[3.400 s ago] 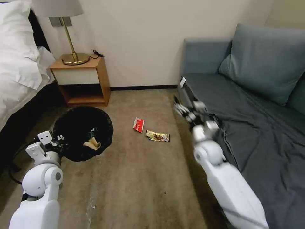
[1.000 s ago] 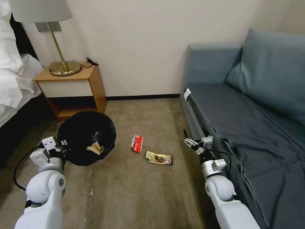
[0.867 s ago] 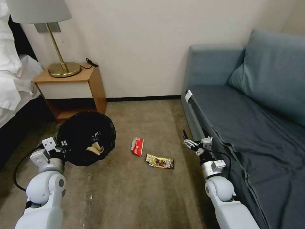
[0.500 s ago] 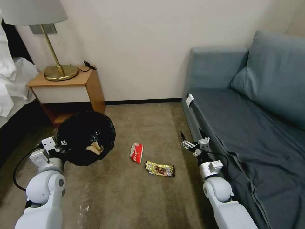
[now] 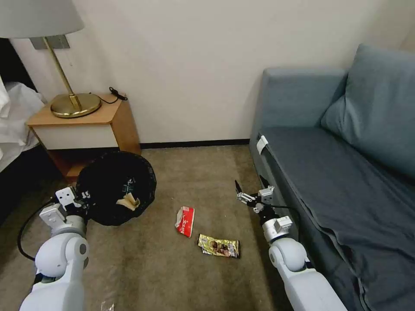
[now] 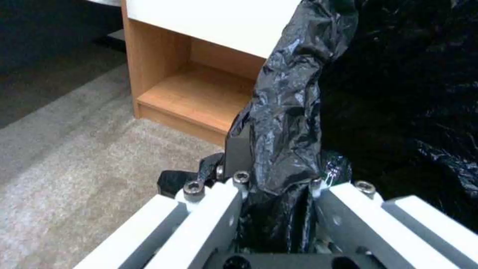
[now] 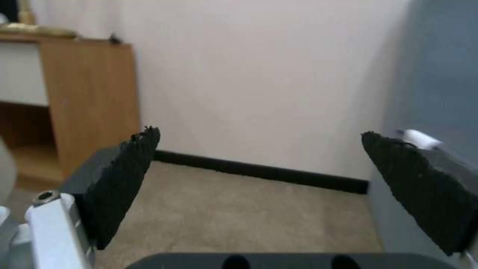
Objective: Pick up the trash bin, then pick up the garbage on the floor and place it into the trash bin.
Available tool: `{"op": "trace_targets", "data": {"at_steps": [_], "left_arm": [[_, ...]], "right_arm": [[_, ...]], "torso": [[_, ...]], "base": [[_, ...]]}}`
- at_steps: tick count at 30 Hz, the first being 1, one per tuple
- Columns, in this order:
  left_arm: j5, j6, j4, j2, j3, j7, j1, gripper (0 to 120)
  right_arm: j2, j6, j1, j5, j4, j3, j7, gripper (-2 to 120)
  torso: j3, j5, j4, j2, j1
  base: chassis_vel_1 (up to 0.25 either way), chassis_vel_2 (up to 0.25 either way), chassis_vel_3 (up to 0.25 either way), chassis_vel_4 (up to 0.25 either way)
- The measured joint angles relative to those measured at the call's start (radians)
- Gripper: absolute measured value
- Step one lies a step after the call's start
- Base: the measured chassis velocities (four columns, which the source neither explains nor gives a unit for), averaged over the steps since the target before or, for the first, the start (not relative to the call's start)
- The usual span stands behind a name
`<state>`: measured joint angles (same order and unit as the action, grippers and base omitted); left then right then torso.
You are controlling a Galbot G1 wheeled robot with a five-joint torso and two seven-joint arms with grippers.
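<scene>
Head view: my left hand (image 5: 80, 199) pinches the trash bin (image 5: 116, 188) by its bagged rim; my right hand (image 5: 250, 193), wide open, empty, faces the wall, above and to the right of the light, crinkly red-and-white wrapper (image 5: 185, 215), best pinched at an edge.

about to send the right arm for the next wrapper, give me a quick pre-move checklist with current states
1. Left gripper shut on the black-bagged round trash bin's rim: ok.
2. Right gripper open, nothing between its pads: ok.
3. Red-and-white wrapper lying free on the carpet: ok.
4. Gold-brown snack wrapper lying apart from the red one: ok.
5. Bin opening facing the camera, crumpled paper inside: ok.
6. Clearance from the grey-blue sofa beside the right arm: cannot tell.
</scene>
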<state>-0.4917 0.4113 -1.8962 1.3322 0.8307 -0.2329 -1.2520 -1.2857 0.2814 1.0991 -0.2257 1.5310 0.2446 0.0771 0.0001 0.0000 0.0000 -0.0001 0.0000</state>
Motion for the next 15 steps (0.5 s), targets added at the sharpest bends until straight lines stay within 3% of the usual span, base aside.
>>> {"op": "trace_targets", "data": {"at_steps": [6, 9, 15], "left_arm": [[0.005, -0.001, 0.005, 0.004, -0.006, 0.001, 0.003, 1], [0.022, 0.002, 0.005, 0.016, -0.014, 0.002, 0.004, 1], [0.034, 0.009, 0.0, 0.026, -0.019, 0.002, 0.01, 1]], "right_arm": [[0.077, 0.025, -0.082, 0.025, -0.074, -0.109, 0.043, 100], [0.164, 0.06, -0.187, 0.057, -0.192, -0.245, 0.118, 100], [0.193, 0.062, -0.329, 0.093, -0.346, -0.371, 0.256, 100]], "torso": [[0.0, 0.0001, 0.0001, 0.0, 0.0], [0.0, -0.0001, 0.0, 0.0, 0.0], [0.0, 0.0003, 0.0, 0.0, 0.0]], "base": [[-0.022, 0.035, 0.035, -0.022], [0.0, 0.0, 0.0, 0.0], [0.0, 0.0, 0.0, 0.0]]}}
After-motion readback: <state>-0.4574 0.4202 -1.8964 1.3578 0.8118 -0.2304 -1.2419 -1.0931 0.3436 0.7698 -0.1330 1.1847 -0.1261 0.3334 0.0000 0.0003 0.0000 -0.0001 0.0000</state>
